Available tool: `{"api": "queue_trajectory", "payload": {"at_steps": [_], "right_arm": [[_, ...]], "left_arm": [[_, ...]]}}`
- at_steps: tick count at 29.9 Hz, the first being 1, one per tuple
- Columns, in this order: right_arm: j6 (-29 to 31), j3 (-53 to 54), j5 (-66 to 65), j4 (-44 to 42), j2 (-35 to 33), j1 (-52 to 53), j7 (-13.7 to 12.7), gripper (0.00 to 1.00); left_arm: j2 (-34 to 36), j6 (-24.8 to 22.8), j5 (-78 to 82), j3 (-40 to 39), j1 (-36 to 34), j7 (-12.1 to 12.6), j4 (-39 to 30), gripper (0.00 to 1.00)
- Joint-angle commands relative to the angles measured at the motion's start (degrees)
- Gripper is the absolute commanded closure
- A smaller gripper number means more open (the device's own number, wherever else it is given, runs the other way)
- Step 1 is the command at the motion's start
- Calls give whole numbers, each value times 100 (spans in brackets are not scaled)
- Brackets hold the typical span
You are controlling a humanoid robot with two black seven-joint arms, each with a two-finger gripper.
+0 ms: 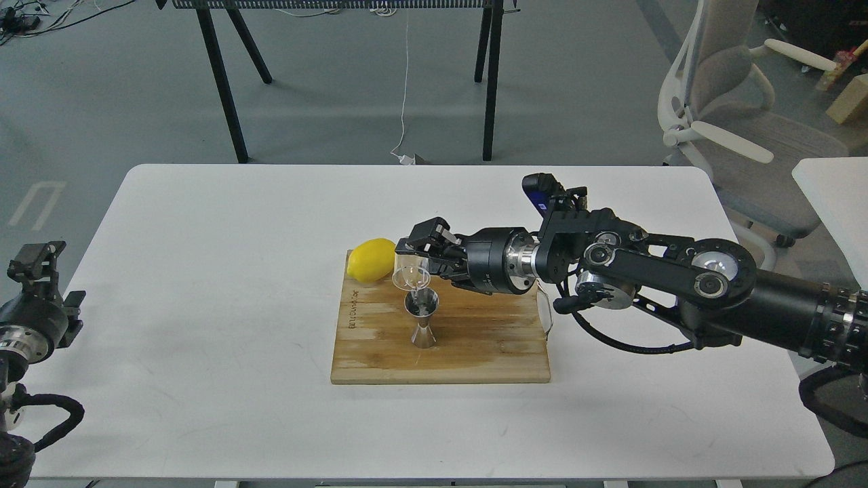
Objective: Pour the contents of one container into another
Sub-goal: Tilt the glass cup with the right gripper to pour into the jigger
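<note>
Nearest, at the lower left edge of the frame: left gripper [34, 268], parked above the bare white tabletop [203, 325], well apart from the work. It shows small and dark; I cannot tell whether its fingers are apart or together.

Centre of frame: pale rectangular bamboo cutting board [475, 346] lying flat on the table. On its middle stands the shiny stainless-steel hourglass-shaped jigger [422, 318], upright, upper cone open to the top.

Just above the jigger: small clear round glass cup [411, 271], tipped over with its mouth facing down and toward the camera, lip directly over the jigger's upper cone and apparently very near it. Whether any liquid is running is too faint to tell.

The right gripper [422, 249] comes in from the right of the frame, fingers clamped on the cup's wall from either side.

Behind the cup, at the board's upper left corner: bright yellow lemon [371, 259], just beside the cup.

Judgement: pouring step in hand, cup already well tilted. To do it well, keep the lip centred over the narrow cone, rotate at the wrist slowly without drifting sideways, avoid knocking the light jigger, and keep clear of the lemon.

Far, upper frame: black table legs [224, 88] and a pale office chair [732, 115] on grey floor.
</note>
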Motion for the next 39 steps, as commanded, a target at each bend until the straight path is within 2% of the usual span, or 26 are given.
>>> {"api": "queue_trajectory", "payload": {"at_steps": [1,39], "right_arm": [[0,-8,-9,7,-1,19,0,59],[27,-711,-378,42,34,608,0,59]], "left_arm": [[-8,0,2,1,-10,0,9,0],[-52,0,11,1,-54,0,18,0]]}}
